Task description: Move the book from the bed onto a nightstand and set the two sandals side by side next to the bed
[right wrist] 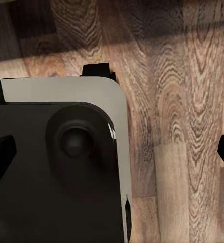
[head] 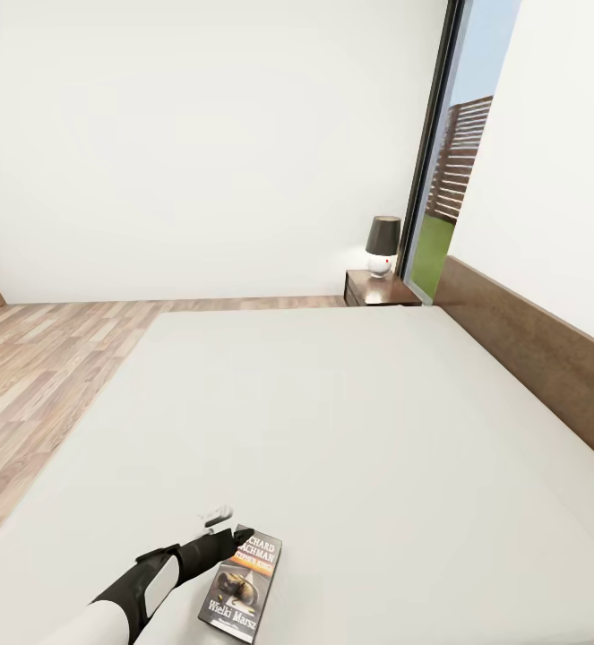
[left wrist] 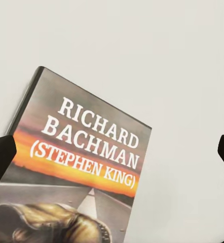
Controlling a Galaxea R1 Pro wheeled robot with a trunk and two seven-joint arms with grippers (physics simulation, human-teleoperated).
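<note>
The book (head: 243,582) lies flat on the light-grey mattress of the bed (head: 350,403), near its front edge, cover up with white lettering over an orange band. My left gripper (head: 229,528) hovers at the book's far end, open, one dark fingertip (head: 243,535) at the cover's edge. In the left wrist view the book (left wrist: 86,167) lies below, between the spread fingertips (left wrist: 0,162) of the gripper (left wrist: 113,157). The right gripper (right wrist: 113,157) is open over the wood floor. A nightstand (head: 379,288) stands beyond the bed's far corner. The sandals are out of view.
A dark-shaded lamp (head: 383,244) sits on the nightstand. The brown headboard (head: 529,349) runs along the bed's right side. A tall window (head: 444,179) is behind the nightstand. Wood floor (head: 55,358) lies left of the bed. The robot's dark and grey base (right wrist: 56,167) is under the right gripper.
</note>
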